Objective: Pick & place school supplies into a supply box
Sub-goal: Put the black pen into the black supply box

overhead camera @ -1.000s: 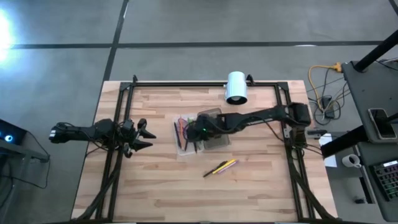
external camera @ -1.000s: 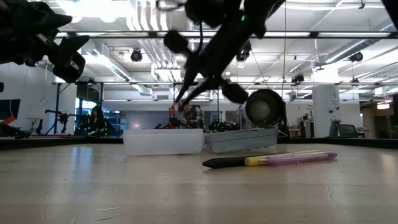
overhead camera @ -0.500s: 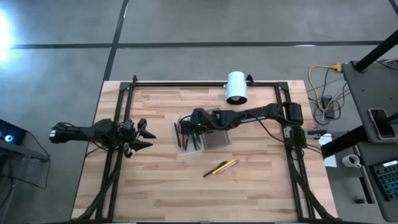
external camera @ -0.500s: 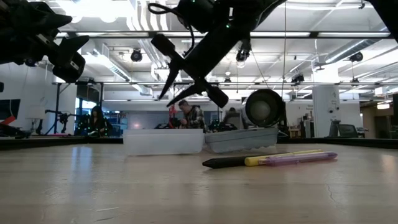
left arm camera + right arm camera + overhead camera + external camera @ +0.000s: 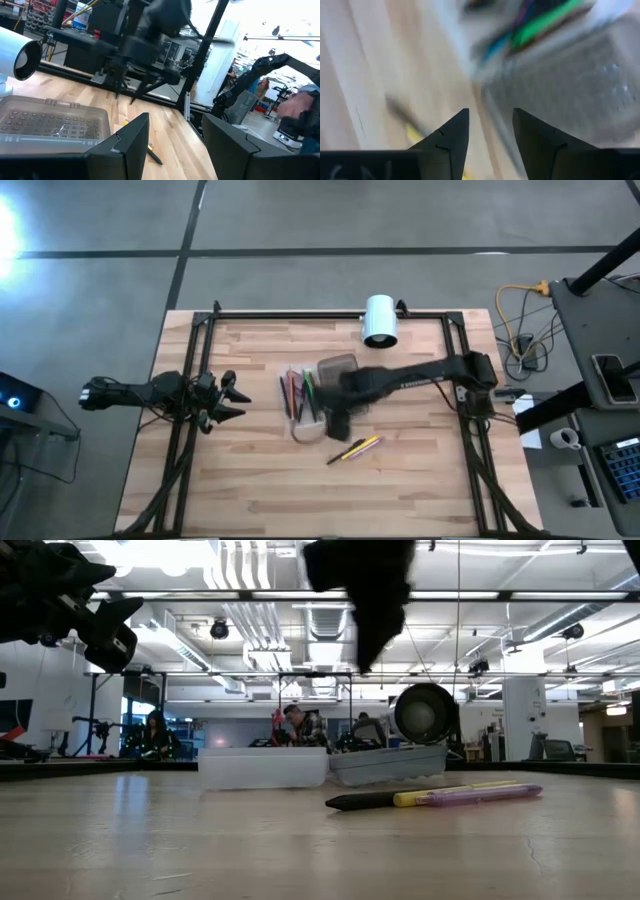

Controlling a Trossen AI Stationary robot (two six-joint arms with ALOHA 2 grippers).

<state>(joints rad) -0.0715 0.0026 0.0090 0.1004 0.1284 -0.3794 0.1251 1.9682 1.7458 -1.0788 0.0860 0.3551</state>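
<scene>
Right tool over the box's near edge, loose pens just beyond at five o'clock

The right tool (image 5: pixel 338 420) hangs above the table (image 5: pixel 250 480) with its fingers (image 5: pixel 451 136) apart and nothing between them, at the near edge of the box (image 5: pixel 308 402). In the high view the loose pens (image 5: pixel 354 448), a dark one and a yellow one lying side by side, sit just past it at about five o'clock. Their long axis runs from eight o'clock to two o'clock, so the tool would need to close across that line. The box lies at eleven o'clock from the tool, open, with several pens (image 5: pixel 297 392) already in its tray and the dotted lid (image 5: pixel 338 370) folded out beside it. The left tool (image 5: pixel 226 398), fingers spread and empty, waits well apart at nine o'clock, so the right arm is clearly nearer the pens.
</scene>
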